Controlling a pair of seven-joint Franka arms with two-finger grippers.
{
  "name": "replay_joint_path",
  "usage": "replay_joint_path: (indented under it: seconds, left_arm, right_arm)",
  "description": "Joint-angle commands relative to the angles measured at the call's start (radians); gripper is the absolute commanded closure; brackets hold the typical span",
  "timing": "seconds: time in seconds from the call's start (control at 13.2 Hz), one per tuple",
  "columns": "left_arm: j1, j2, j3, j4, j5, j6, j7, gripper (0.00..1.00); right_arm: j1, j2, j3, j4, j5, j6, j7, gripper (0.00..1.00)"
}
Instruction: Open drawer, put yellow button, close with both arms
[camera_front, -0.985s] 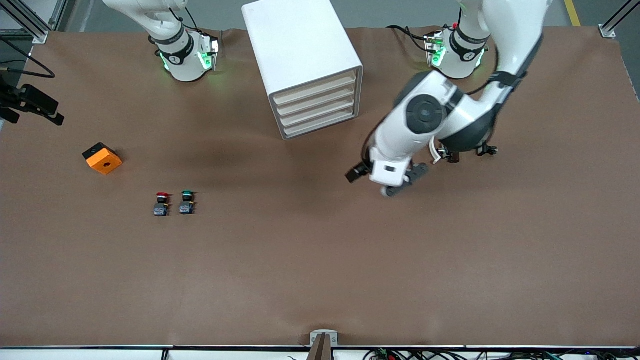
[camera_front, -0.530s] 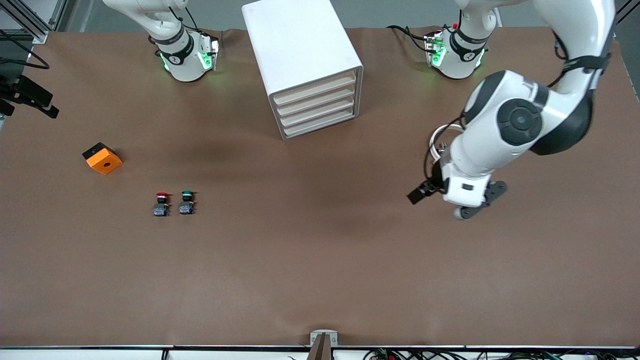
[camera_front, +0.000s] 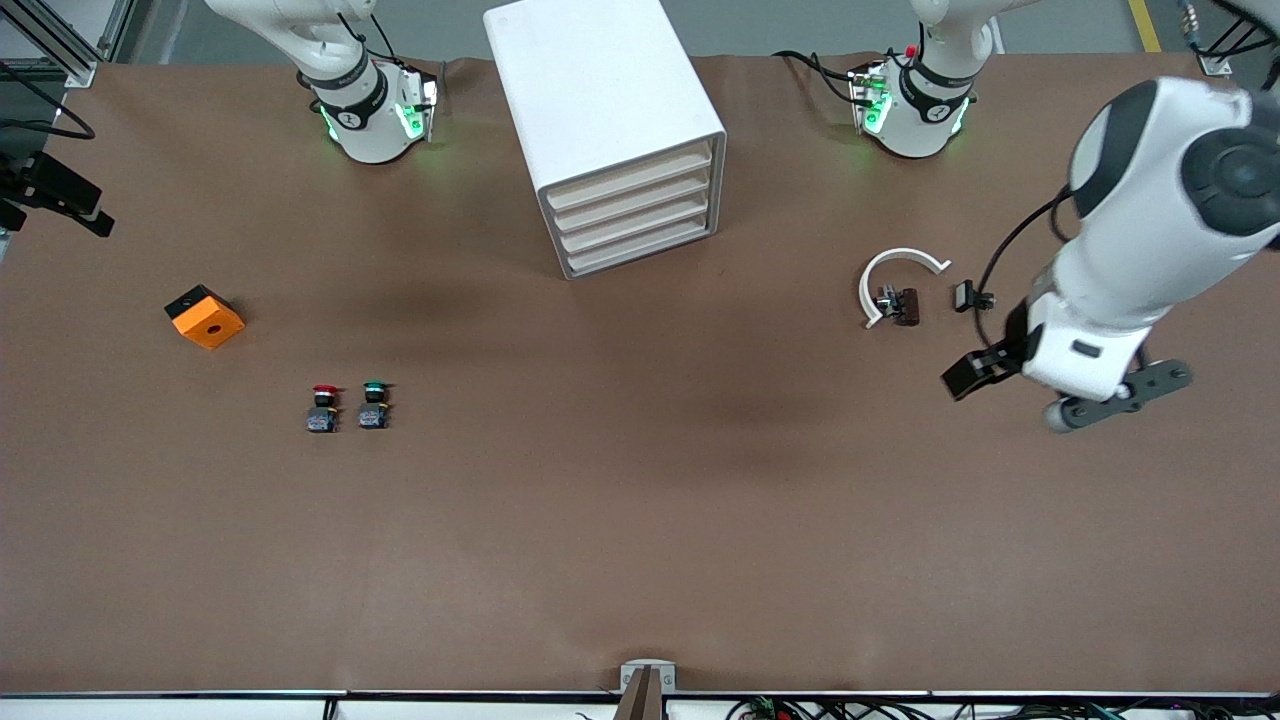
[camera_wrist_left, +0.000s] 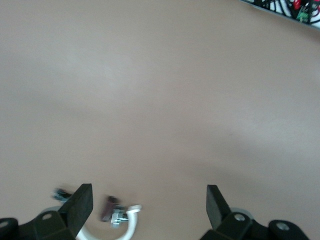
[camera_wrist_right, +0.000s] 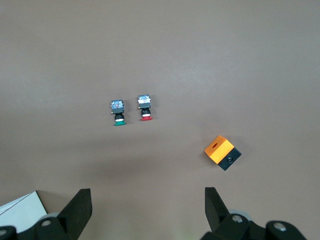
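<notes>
Front view: cabinet (camera_front: 610, 110) at the table's robot-side edge, all four drawers shut (contents hidden), top drawer (camera_front: 628, 178) included; yellow button not visible. Left gripper (camera_front: 1110, 400) hangs over the left arm's end, fingers spread, empty. Right gripper (camera_wrist_right: 145, 210), equally spread and empty, hangs high up, off to the side of the red button (camera_wrist_right: 145, 107) and green button (camera_wrist_right: 117, 111).

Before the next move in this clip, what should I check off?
1. Top drawer open: not ok, it sits shut and flush like the three below it.
2. Yellow button located: cannot tell, only the red button and green button show.
3. Left gripper open and empty: ok, over the table toward the left arm's end.
4. Right gripper open and empty: ok, up toward the right arm's end.
5. Loose white curved part clear of the cabinet front: ok.
</notes>
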Motion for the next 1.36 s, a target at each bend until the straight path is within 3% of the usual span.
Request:
replay_joint_path:
  seconds: [0.0, 0.3, 0.68, 0.83, 1.29]
  left_arm:
    - [0.037, -0.09, -0.011, -0.014, -0.007, -0.069, 0.085, 0.0]
    - [0.053, -0.162, -0.001, -0.014, -0.056, -0.106, 0.125, 0.0]
    - [-0.217, -0.26, 0.393, -0.031, -0.147, -0.173, 0.453, 0.0]
    - [-0.283, -0.291, 0.499, -0.057, -0.2, -0.185, 0.499, 0.0]
    - [-0.297, -0.372, 0.515, -0.117, -0.203, -0.211, 0.504, 0.0]
  right_arm:
    - [-0.026, -0.027, 0.014, -0.029, 0.019, 0.014, 0.003, 0.0]
    - [-0.026, -0.027, 0.014, -0.029, 0.019, 0.014, -0.001, 0.0]
    - [-0.02, -0.027, 0.012, -0.025, 0.019, 0.015, -0.008, 0.0]
    - [-0.016, -0.029, 0.014, -0.024, 0.017, 0.015, -0.009, 0.0]
    - [-0.021, -0.027, 0.012, -0.024, 0.017, 0.015, -0.043, 0.0]
